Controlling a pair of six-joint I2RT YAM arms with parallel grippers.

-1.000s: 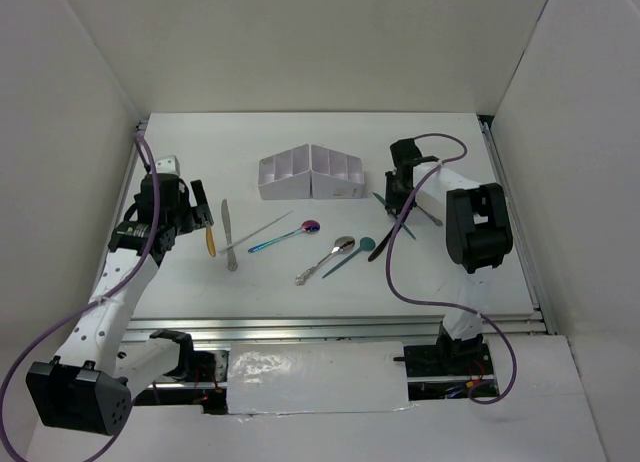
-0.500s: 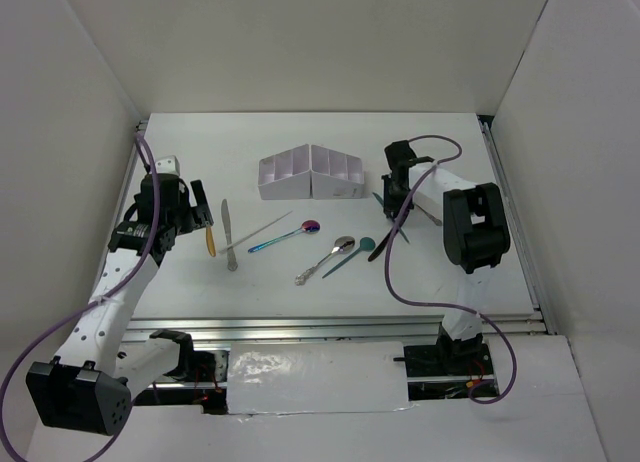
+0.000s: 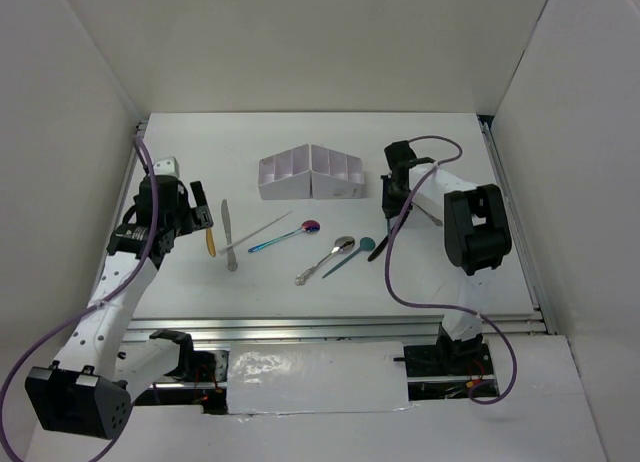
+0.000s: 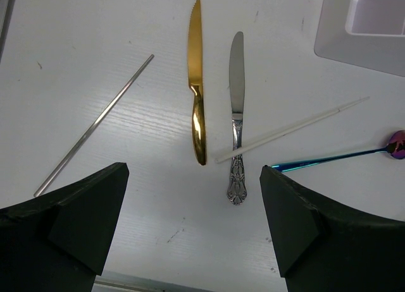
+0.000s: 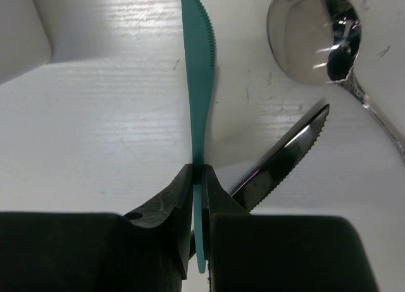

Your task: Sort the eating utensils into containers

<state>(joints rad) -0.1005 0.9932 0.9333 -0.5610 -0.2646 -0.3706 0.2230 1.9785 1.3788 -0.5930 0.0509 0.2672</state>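
The white organizer box (image 3: 310, 174) stands at the back middle. My right gripper (image 3: 391, 195) is just right of it, shut on a teal serrated knife (image 5: 197, 64) held by its handle, blade pointing away, above the table. A black knife (image 5: 285, 156) and a silver spoon bowl (image 5: 313, 42) lie under it. My left gripper (image 3: 193, 210) is open and empty over a gold knife (image 4: 197, 83), a silver knife (image 4: 236, 109) and a white stick (image 4: 291, 129). A thin silver stick (image 4: 95, 124) lies to their left.
On the table between the arms lie an iridescent spoon (image 3: 285, 236), a silver spoon (image 3: 325, 259), a teal spoon (image 3: 350, 255) and the black knife (image 3: 383, 240). White walls close in the left, back and right sides.
My right gripper has shifted slightly left toward the organizer box with the teal knife in it. My left gripper has stayed still.
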